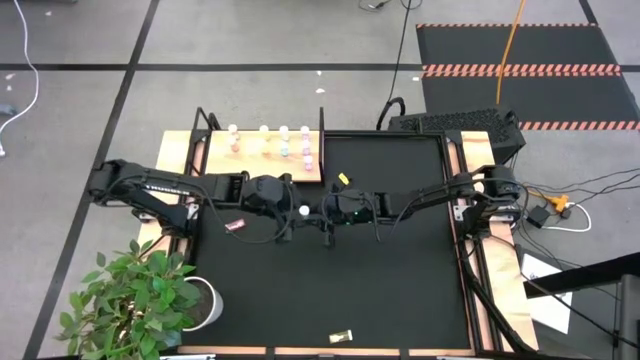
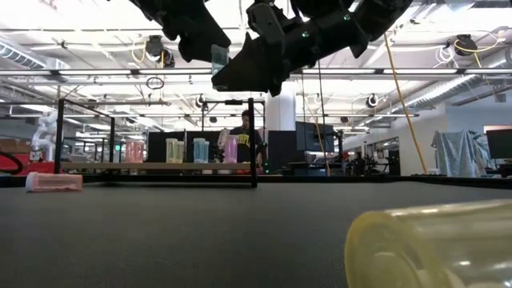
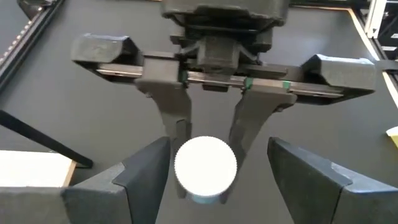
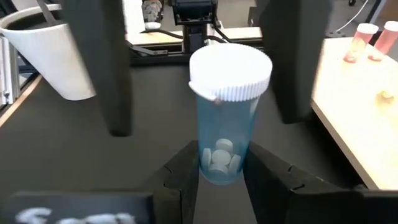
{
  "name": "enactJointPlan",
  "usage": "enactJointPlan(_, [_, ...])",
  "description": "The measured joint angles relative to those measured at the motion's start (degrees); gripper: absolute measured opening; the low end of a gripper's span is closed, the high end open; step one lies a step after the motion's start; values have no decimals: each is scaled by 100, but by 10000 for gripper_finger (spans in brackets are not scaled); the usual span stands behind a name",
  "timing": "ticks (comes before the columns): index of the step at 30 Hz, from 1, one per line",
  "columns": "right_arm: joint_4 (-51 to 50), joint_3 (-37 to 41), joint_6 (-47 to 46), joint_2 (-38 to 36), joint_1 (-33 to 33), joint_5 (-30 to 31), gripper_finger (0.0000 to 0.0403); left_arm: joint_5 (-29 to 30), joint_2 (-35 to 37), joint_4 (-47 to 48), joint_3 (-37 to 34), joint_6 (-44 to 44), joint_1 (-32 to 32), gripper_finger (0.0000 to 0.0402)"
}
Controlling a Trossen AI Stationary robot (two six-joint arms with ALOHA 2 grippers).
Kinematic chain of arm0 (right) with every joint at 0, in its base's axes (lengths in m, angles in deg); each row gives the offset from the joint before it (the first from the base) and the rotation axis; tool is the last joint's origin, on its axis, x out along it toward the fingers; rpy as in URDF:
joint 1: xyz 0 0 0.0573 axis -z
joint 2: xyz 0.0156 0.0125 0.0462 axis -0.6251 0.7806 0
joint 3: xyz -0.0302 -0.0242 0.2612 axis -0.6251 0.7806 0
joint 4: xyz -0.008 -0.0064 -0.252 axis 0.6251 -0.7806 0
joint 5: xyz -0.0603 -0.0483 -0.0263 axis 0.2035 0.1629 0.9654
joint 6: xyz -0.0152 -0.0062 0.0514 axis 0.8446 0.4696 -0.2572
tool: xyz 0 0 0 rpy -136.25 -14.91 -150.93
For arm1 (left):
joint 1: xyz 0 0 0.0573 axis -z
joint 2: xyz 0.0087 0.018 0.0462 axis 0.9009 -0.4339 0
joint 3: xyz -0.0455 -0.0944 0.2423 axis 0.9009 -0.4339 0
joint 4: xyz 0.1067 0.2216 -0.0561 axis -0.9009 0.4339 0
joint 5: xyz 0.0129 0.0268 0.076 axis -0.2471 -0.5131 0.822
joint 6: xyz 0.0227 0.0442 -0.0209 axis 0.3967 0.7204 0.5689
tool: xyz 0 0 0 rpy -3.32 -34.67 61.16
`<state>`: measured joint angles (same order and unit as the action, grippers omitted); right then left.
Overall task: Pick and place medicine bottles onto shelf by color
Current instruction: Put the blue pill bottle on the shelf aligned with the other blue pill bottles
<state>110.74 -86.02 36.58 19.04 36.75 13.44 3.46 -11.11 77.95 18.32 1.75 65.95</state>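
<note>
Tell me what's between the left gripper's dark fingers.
A white-capped light blue medicine bottle, held by the right gripper; seen in the left wrist view.

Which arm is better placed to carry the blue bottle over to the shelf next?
Left. Its open hand already flanks the blue bottle gripped by the right hand, and it is nearer the shelf.

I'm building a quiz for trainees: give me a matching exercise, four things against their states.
1 blue bottle
2 loose pink bottle
3 left gripper
4 shelf

A lying on the black mat
B carries upright bottles
C open, flanking the blue bottle
D clamped in the right gripper

Pairs: 1-D, 2-A, 3-C, 4-B
</note>
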Motion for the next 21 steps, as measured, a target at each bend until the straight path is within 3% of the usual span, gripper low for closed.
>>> enactJointPlan(11, [4, 0, -44, -4, 2, 1, 109, 169, 164, 475, -4, -9, -15, 264])
enactJointPlan(21, [-13, 0, -48, -4, 11, 4, 109, 200, 167, 302, -4, 25, -63, 187])
